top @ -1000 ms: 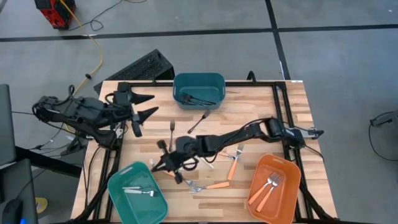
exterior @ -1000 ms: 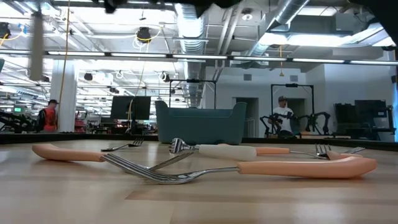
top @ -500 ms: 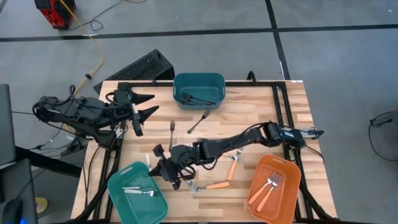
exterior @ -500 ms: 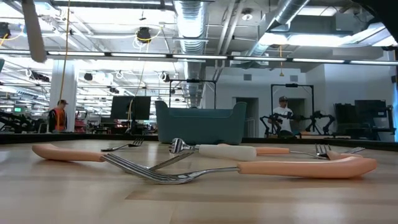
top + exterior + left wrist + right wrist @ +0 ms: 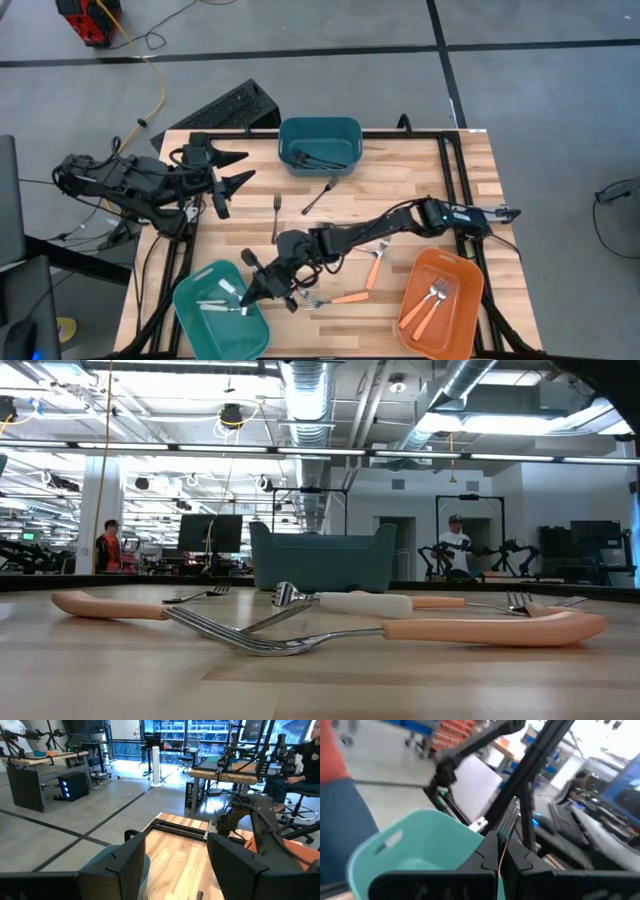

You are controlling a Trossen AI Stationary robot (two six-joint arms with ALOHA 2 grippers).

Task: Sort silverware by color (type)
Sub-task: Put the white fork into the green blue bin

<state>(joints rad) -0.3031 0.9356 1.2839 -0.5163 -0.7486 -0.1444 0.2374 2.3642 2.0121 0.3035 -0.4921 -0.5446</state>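
Note:
My right gripper (image 5: 250, 288) reaches across the table to the right rim of the light teal bin (image 5: 200, 330) and is shut on a silver fork (image 5: 229, 288). Silver pieces (image 5: 218, 306) lie in that bin. Orange-handled forks (image 5: 375, 268) (image 5: 348, 297) and a silver fork (image 5: 315, 301) lie on the wood by the arm. Two dark forks (image 5: 320, 193) (image 5: 276, 214) lie farther back. My left gripper (image 5: 238, 170) waits open at the table's far left. My right gripper pinches the silver fork between its two fingers (image 5: 487, 857). The fork lies along the fingers, and its tines (image 5: 510, 817) stick out past the fingertips. The fingers hide the part they are on. The fork is lifted clear, above the light teal bin's rim (image 5: 427, 817).
A dark teal bin (image 5: 320, 145) holding dark utensils stands at the far edge. An orange bin (image 5: 455, 315) with orange-handled forks stands near right. In the low view, orange-handled forks (image 5: 490, 628) and a white-handled piece (image 5: 365, 603) lie close by. People show in the room behind.
My right gripper has moved toward the table's near edge, from the wood beside the loose forks to the light teal bin's right rim. It has carried the silver fork with it and stayed shut.

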